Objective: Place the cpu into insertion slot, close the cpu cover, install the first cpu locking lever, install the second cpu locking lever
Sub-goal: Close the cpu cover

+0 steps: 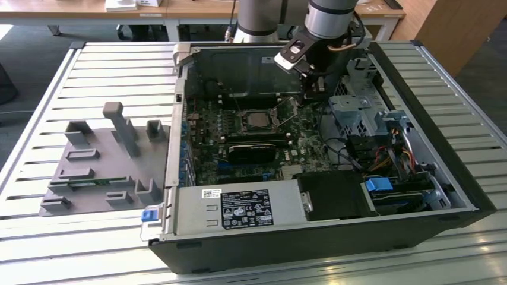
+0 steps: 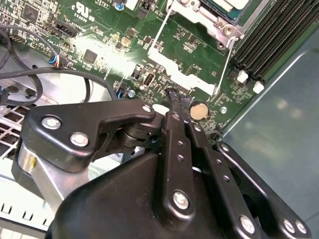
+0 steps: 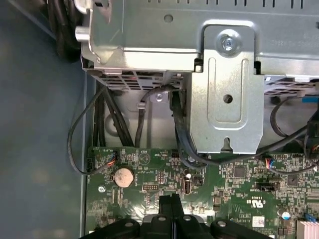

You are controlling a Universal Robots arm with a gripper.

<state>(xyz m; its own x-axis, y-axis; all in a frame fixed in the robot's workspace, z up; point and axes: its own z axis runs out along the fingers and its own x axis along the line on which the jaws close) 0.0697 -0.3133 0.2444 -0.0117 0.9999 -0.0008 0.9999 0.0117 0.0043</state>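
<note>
While the gripper [image 2: 175, 97] hangs clenched empty, the opened CPU cover points from the socket [image 2: 217, 21] toward it.

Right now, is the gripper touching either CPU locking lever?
Apart. In the second wrist view, bare board shows between the gripper and the socket.

Robotics lab: slatted metal bench [image 1: 103, 65], opened computer case [image 1: 317, 243] (wooden desks [image 1: 206, 7] behind).
</note>
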